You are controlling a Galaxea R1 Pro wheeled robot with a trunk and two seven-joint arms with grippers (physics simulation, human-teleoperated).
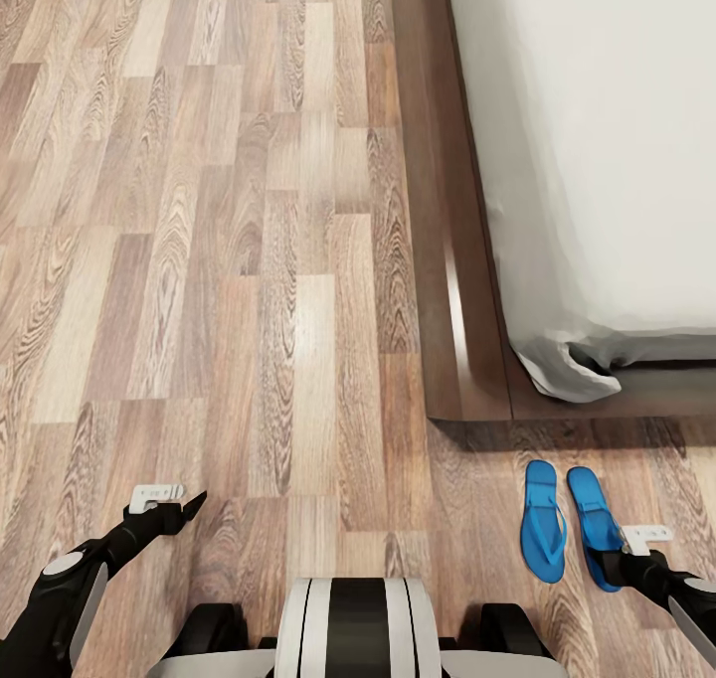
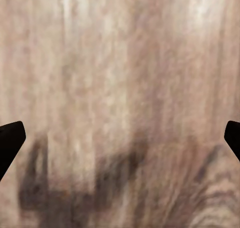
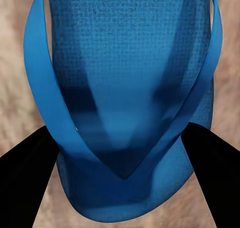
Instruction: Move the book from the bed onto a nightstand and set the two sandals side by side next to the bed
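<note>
Wood-plank floor [image 1: 249, 260], bed [image 1: 467, 290] corner at upper right. Two blue sandals [image 1: 544, 522] side by side on floor just off bed foot. Right pincer [image 3: 120, 188] open, straddling right sandal [image 3: 125, 87], fingers flanking its strap. Left pincer [image 2: 120, 143] open, over bare floor, well apart from sandals.

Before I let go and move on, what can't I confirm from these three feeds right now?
- Right hand contact: in the right wrist view its fingers straddle the right sandal, but whether they touch it can't be told.
- Right sandal's toe end: head view, partly hidden behind the right arm.
- Bed: head view, cut off by the top and right edges.
- Left hand: left wrist view, fingertips clipped by the side edges; floor blurred.
</note>
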